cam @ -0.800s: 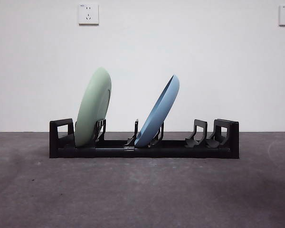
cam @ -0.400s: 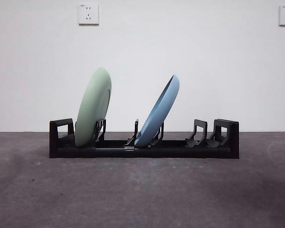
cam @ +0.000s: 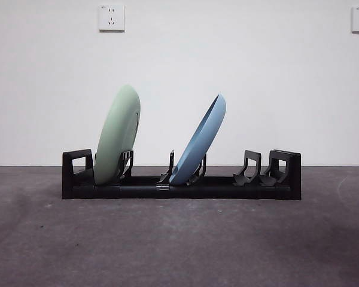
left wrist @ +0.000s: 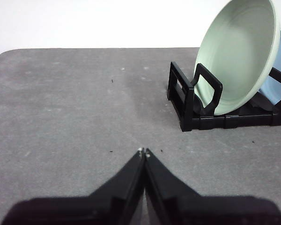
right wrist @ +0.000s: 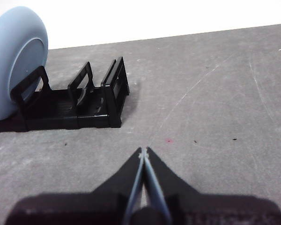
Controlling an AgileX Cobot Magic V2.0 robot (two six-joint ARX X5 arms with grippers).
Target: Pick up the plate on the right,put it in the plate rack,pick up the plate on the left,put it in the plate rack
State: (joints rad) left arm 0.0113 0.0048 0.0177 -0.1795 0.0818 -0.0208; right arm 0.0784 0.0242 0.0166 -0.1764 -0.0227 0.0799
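The long black plate rack (cam: 185, 190) lies across the grey table. A pale green plate (cam: 117, 135) stands tilted in its slots near the left end, and a blue plate (cam: 198, 141) leans in the middle slots. In the left wrist view the green plate (left wrist: 236, 56) sits in the rack (left wrist: 196, 101), well beyond my left gripper (left wrist: 144, 151), which is shut on nothing over bare table. The right wrist view shows the blue plate (right wrist: 15, 58) in the rack (right wrist: 91, 103), with my right gripper (right wrist: 143, 151) shut and empty, apart from it. Neither arm shows in the front view.
Two wall sockets (cam: 111, 17) sit high on the white wall behind. The rack's right-end slots (cam: 266, 170) hold nothing. Grey tabletop (cam: 179, 245) spreads in front of the rack.
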